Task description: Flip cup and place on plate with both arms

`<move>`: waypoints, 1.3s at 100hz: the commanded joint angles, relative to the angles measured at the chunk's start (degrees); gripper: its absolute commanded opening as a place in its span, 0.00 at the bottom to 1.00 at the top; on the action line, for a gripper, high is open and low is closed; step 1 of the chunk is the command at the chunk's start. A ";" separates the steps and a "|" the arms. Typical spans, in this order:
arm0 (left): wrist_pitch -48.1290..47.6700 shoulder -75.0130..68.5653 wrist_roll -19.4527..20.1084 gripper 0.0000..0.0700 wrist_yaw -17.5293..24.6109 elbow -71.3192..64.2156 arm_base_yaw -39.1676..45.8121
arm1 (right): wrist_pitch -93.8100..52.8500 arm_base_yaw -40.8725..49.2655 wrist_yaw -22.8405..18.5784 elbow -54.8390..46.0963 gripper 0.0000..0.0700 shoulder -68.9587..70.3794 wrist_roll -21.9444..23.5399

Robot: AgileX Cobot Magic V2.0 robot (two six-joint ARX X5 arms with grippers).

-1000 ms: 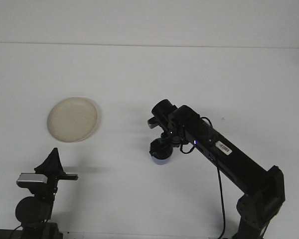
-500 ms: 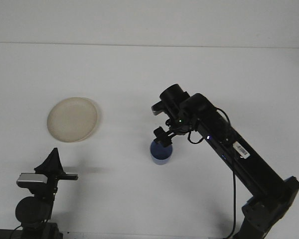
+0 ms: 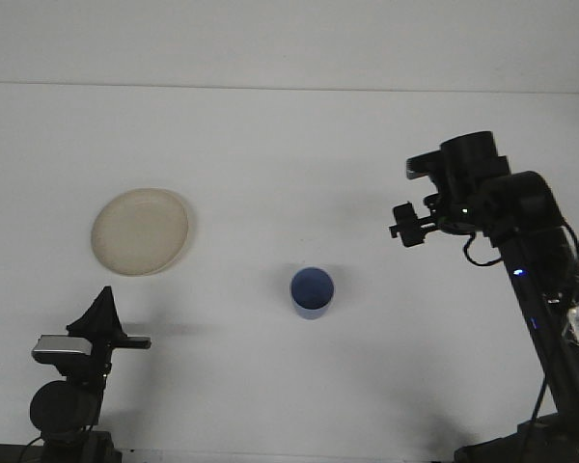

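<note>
Right gripper (image 3: pixel 403 231) hangs released and empty at the right of the frame, well apart from the blue cup (image 3: pixel 312 292) standing mouth-up at lower centre, while the cream plate (image 3: pixel 140 231) lies at the left above the left gripper (image 3: pixel 104 311), whose grip cannot be told.

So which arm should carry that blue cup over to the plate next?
Probably the left. The cup stands alone, mouth up, and the plate lies on the left arm's side, just beyond the left gripper. The right gripper sits off to the cup's right, farther from the plate.
</note>
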 commanded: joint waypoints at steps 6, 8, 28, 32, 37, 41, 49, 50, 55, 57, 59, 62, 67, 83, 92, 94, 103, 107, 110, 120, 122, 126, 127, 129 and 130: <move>0.66 -0.07 -0.33 0.02 0.09 -1.16 0.02 | 1.20 -3.82 -0.15 -2.12 0.70 -3.74 -0.68; 0.66 -0.07 -0.33 0.02 0.11 -1.16 0.00 | 1.79 -4.48 -0.20 -2.99 0.70 -4.57 -0.68; 0.63 -0.07 -0.33 0.02 0.11 -1.16 0.00 | 10.84 -10.58 -0.81 -16.61 0.70 -15.43 -1.57; 0.63 -0.07 -0.33 0.02 0.11 -1.16 0.02 | 13.25 -11.39 -1.60 -20.04 0.70 -17.99 -1.60; 0.63 -0.07 -0.33 0.02 0.11 -1.16 0.02 | 16.26 -12.15 -2.23 -24.24 0.70 -21.14 -1.60; 0.63 -0.07 -0.33 0.02 0.11 -1.16 0.02 | 18.71 -12.55 -2.25 -27.58 0.70 -23.74 -1.57; 0.63 -0.07 -0.33 0.02 0.11 -1.16 0.02 | 23.67 -12.70 -2.27 -33.97 0.70 -28.98 -1.57; 0.63 -0.07 -0.33 0.02 0.09 -1.16 0.02 | 24.24 -12.70 -2.34 -34.71 0.70 -29.62 -1.57; 0.63 -0.07 -0.33 0.02 0.11 -1.16 0.02 | 27.17 -12.70 -2.89 -38.29 0.70 -32.74 -1.73; 0.63 -0.07 -0.33 0.02 0.11 -1.16 0.02 | 28.26 -12.70 -3.06 -39.65 0.70 -33.97 -1.70; 0.63 -0.07 -0.33 0.02 0.11 -1.16 0.00 | 29.46 -12.70 -3.19 -41.00 0.70 -35.21 -1.70; 0.63 -0.07 -0.33 0.02 0.11 -1.16 0.02 | 30.93 -12.61 -3.26 -42.84 0.70 -36.94 -1.73; 0.63 -0.07 -0.33 0.02 0.11 -1.16 0.00 | 33.40 -12.59 -3.26 -45.83 0.70 -39.71 -1.73; 0.63 -0.07 -0.33 0.02 0.11 -1.16 0.02 | 41.11 -12.59 -3.23 -55.06 0.70 -48.28 -1.73; 0.66 -0.07 -0.33 0.02 0.11 -1.16 0.00 | 46.23 -12.59 -3.23 -60.39 0.70 -52.52 -1.73; 0.66 -0.07 -0.33 0.02 0.11 -1.16 0.02 | 47.45 -12.59 -3.23 -61.59 0.70 -53.35 -1.70; 0.63 -0.07 -0.33 0.02 0.11 -1.16 0.00 | 52.24 -12.59 -3.28 -66.45 0.70 -56.85 -1.70; 0.63 -0.07 -0.33 0.02 0.11 -1.16 0.02 | 54.12 -12.55 -3.63 -68.28 0.70 -58.05 -1.70; 0.63 -0.07 -0.33 0.02 0.11 -1.16 0.02 | 55.41 -12.48 -4.17 -69.46 0.70 -58.88 -1.70; 0.66 -0.07 -0.33 0.02 0.11 -1.16 0.02 | 57.22 -12.50 -5.14 -70.66 0.70 -60.48 -1.77; 0.66 -0.07 -0.33 0.02 0.11 -1.16 0.02 | 57.27 -12.50 -5.11 -70.66 0.70 -60.67 -1.75; 0.66 -0.07 -0.33 0.02 0.11 -1.16 0.00 | 57.29 -12.50 -5.09 -70.66 0.70 -60.98 -1.75; 0.66 -0.07 -0.33 0.02 0.11 -1.16 0.00 | 57.29 -12.50 -5.09 -70.66 0.70 -61.05 -1.75; 0.63 -0.07 -0.33 0.02 0.11 -1.16 0.02 | 57.29 -12.50 -5.01 -70.66 0.70 -61.22 -1.75; 0.63 -0.07 -0.33 0.02 0.11 -1.16 0.02 | 57.29 -12.50 -4.96 -70.66 0.70 -61.29 -1.75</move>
